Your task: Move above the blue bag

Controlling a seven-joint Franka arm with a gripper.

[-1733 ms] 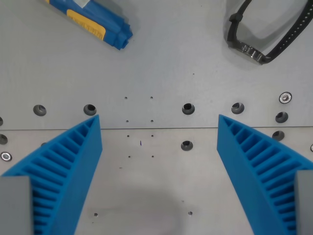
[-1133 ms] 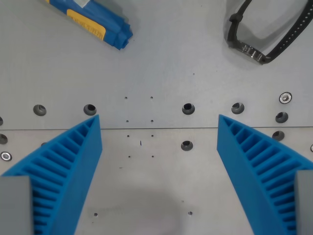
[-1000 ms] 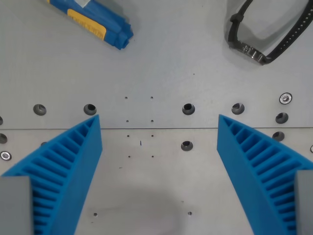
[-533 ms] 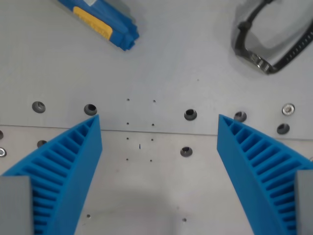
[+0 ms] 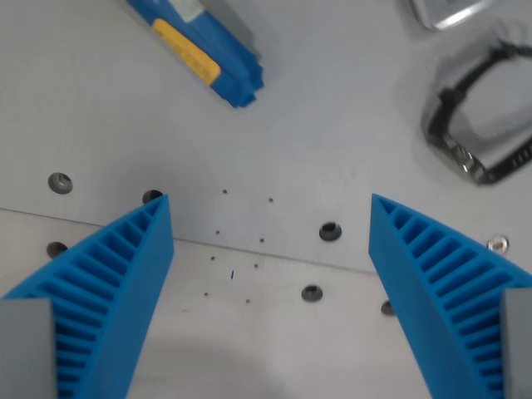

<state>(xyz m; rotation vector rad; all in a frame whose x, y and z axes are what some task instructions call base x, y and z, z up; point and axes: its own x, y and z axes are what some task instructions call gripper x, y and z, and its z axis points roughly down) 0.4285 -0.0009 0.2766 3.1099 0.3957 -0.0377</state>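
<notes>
The blue bag [image 5: 199, 48] with a yellow label lies at the top of the wrist view, left of centre, its upper end cut off by the frame edge. My gripper [image 5: 270, 249] hangs over the bare grey table, below and to the right of the bag in the picture. Its two blue ribbed fingers [image 5: 100, 299] stand wide apart at the lower left and lower right, open, with nothing between them.
A black wristwatch [image 5: 482, 116] lies at the wrist view's upper right, with a shiny silver object [image 5: 449, 10] just above it at the frame edge. The grey metal table [image 5: 332, 100] has a seam and several bolt holes, such as one hole [image 5: 330, 230].
The whole scene has slid down and to the right in the picture and tilted slightly, so the camera has moved toward the bag. A silver object has come into view at the top right.
</notes>
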